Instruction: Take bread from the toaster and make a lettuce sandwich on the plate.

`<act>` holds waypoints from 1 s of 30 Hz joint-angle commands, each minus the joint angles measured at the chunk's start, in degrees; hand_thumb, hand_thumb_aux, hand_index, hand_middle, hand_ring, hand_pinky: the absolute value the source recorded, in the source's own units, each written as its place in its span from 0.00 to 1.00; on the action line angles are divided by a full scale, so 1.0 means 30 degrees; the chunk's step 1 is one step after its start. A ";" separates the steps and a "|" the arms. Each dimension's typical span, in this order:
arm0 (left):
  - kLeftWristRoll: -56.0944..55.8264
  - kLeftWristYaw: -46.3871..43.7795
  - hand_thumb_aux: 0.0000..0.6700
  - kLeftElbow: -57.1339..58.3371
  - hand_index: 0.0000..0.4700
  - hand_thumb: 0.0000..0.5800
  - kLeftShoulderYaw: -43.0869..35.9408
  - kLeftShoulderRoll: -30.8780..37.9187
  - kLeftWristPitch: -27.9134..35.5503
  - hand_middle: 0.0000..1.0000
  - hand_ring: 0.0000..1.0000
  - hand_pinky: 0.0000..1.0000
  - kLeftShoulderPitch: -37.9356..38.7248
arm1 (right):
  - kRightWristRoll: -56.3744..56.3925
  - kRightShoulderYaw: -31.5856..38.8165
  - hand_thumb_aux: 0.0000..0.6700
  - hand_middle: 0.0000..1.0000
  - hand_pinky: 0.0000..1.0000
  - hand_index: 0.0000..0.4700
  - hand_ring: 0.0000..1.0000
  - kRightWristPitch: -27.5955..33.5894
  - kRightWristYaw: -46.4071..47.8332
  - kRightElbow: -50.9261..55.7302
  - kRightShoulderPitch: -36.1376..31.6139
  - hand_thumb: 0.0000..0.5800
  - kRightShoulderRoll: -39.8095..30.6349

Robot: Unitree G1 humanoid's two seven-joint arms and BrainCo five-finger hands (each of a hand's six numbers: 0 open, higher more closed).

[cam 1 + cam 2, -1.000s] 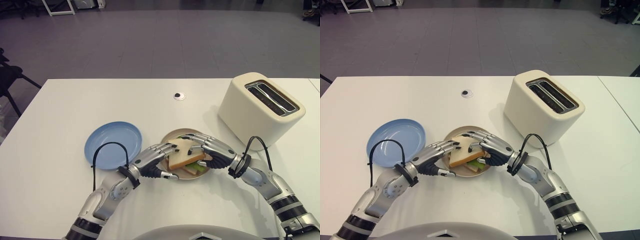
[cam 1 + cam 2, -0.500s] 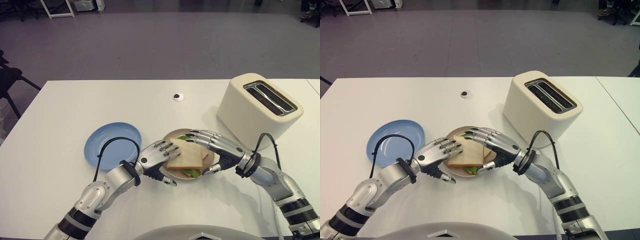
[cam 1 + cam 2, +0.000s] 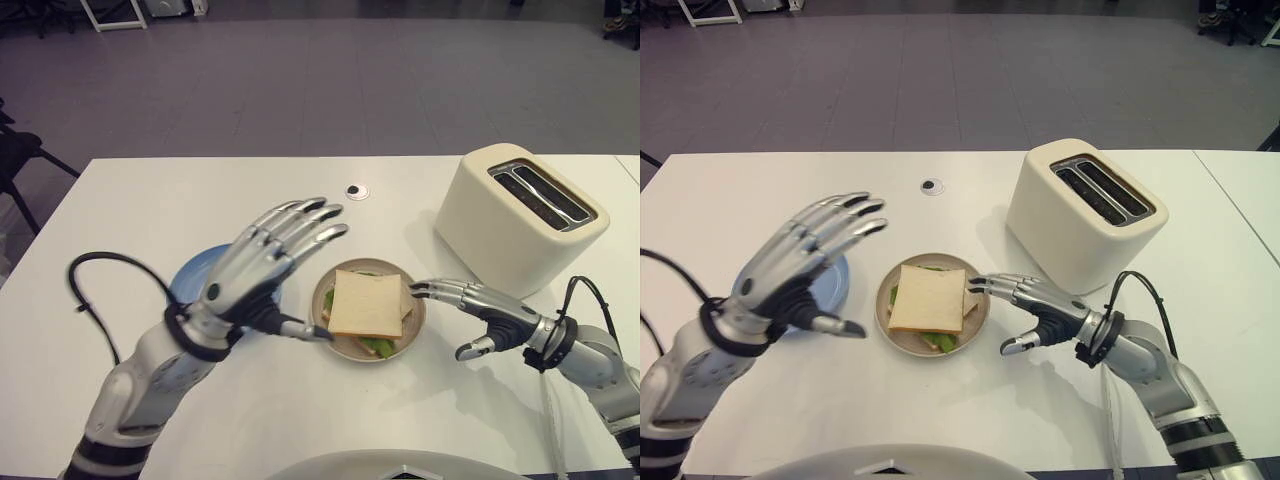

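Observation:
A sandwich (image 3: 366,305) lies on the small tan plate (image 3: 418,318): a white bread slice on top, green lettuce (image 3: 377,346) and a lower slice showing at its front edge. The cream toaster (image 3: 519,217) stands at the right, both slots dark. My left hand (image 3: 262,265) is raised above the table to the left of the plate, fingers spread and open, holding nothing. My right hand (image 3: 478,312) sits low just right of the plate, open, fingertips pointing at the plate's rim without touching the bread.
A blue plate (image 3: 186,286) lies left of the tan plate, mostly hidden behind my left hand. A small black-and-white disc (image 3: 357,191) sits on the white table toward the back. Black cables loop off both wrists. The table's right edge runs past the toaster.
Both hands have let go of the sandwich and drawn back. The left hand rose up and to the left; the right slid away to the right. The top slice now lies flat.

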 commanded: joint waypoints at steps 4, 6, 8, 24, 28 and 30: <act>0.1067 -0.6507 1.00 0.1495 1.00 1.00 -0.3004 0.3137 -0.1015 1.00 1.00 1.00 0.6110 | 0.1449 0.1419 1.00 1.00 1.00 1.00 1.00 0.1584 0.4056 -0.3585 0.3167 1.00 -0.2184; 0.2673 -0.7849 1.00 0.1720 1.00 1.00 -0.4523 0.2676 -0.0378 1.00 1.00 1.00 0.5559 | -0.1618 0.2721 1.00 1.00 1.00 1.00 1.00 0.1689 0.4418 -0.2523 0.3143 1.00 -0.1729; 0.4485 -0.8087 1.00 0.2146 1.00 1.00 -0.5566 0.1592 0.0202 1.00 1.00 1.00 0.4538 | -0.5333 0.3751 1.00 1.00 1.00 1.00 1.00 0.1824 0.3705 -0.1214 0.2548 1.00 -0.0874; 1.1372 -0.2225 1.00 1.1869 1.00 1.00 -0.8660 -0.4969 0.4166 1.00 1.00 1.00 -0.7717 | -1.0006 0.6588 1.00 1.00 1.00 1.00 1.00 0.5109 -0.1496 0.8502 -0.4624 1.00 0.5895; 1.1324 -0.0759 1.00 1.4034 1.00 1.00 -0.8985 -0.5175 0.4269 1.00 1.00 1.00 -0.9392 | -0.9770 0.6571 1.00 1.00 1.00 1.00 1.00 0.4540 -0.3033 1.1098 -0.6874 1.00 0.6714; 1.1246 -0.0366 1.00 1.4243 1.00 1.00 -0.9143 -0.5035 0.4280 1.00 1.00 1.00 -0.9483 | -0.9588 0.6411 1.00 1.00 1.00 1.00 1.00 0.4051 -0.3781 1.1495 -0.7360 1.00 0.6767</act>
